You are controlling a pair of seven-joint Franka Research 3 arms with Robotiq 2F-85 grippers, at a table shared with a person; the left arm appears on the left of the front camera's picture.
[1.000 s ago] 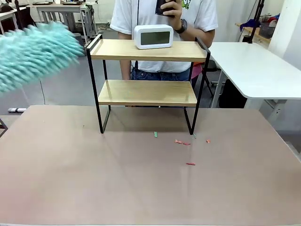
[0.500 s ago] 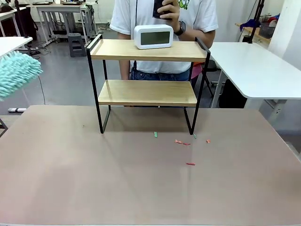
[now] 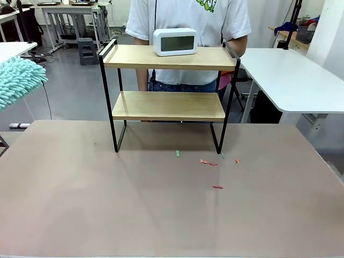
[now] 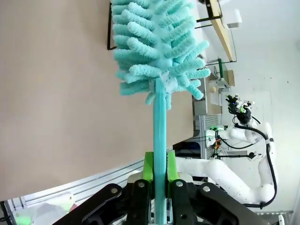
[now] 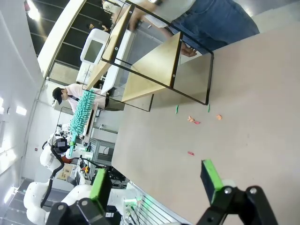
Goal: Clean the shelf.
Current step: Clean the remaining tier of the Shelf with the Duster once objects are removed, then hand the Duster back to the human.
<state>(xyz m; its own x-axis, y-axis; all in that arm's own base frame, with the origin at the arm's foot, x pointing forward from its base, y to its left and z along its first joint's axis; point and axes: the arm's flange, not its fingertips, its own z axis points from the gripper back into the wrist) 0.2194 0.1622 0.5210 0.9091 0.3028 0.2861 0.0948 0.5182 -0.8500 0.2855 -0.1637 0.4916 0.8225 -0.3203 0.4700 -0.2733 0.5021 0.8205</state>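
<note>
Turquoise fluffy duster [image 4: 154, 42] sits clamped by its handle in the left gripper [image 4: 160, 164], well left of the black-framed two-tier wooden shelf [image 3: 167, 106]; right gripper [image 5: 154, 180] gapes wide

**What You Can't Quite See**

The duster [image 3: 19, 80] is cut off by the left edge in the front view, and its tip runs off the top in the left wrist view. The person [image 3: 188, 16] is cut off at the top and partly hidden behind the shelf [image 3: 166, 106]. The bits [image 3: 208, 162] on the worktop [image 3: 107, 215] are too small to tell.
</note>
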